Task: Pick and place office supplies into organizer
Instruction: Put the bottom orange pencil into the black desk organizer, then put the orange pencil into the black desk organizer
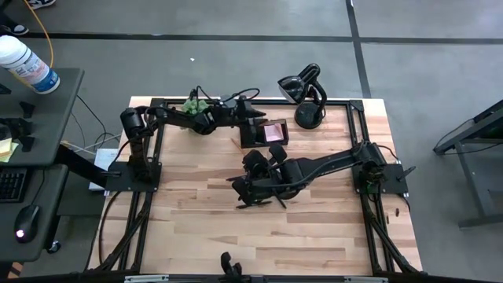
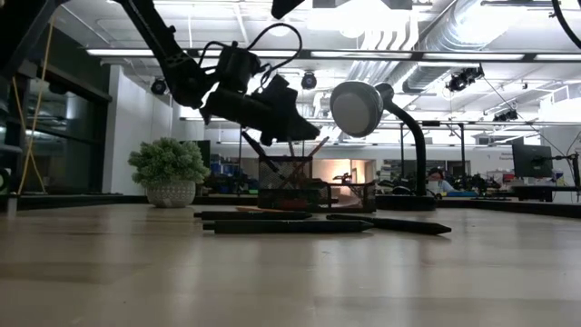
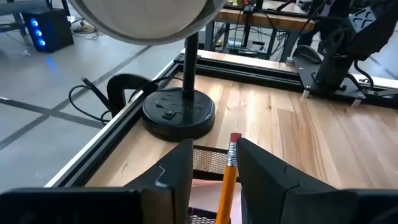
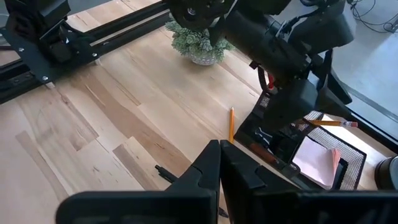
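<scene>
Three pens mid-table — left gripper over organizer.

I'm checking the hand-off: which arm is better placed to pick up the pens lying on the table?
Probably the right: the right gripper hangs over the black pens, while the left gripper is over the organizer gripping an orange pencil.

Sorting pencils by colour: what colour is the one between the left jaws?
Orange pencil with a red eraser tip; left wrist view.
</scene>
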You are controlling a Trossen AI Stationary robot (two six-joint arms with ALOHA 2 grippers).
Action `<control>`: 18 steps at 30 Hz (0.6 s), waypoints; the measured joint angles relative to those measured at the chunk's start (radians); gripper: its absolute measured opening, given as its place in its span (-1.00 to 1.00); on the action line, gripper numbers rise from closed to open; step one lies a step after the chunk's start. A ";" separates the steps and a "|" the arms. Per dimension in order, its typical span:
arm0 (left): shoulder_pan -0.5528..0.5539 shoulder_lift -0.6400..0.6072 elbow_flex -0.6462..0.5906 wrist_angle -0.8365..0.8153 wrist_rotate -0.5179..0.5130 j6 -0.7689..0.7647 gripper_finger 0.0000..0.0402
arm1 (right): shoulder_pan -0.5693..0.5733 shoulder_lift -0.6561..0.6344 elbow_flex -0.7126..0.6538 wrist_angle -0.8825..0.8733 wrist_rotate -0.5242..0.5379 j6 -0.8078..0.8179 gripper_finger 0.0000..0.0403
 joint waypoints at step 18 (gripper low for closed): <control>0.025 -0.058 0.173 -0.019 0.086 0.001 -0.35 | -0.019 -0.071 0.000 -0.050 0.029 -0.025 -0.97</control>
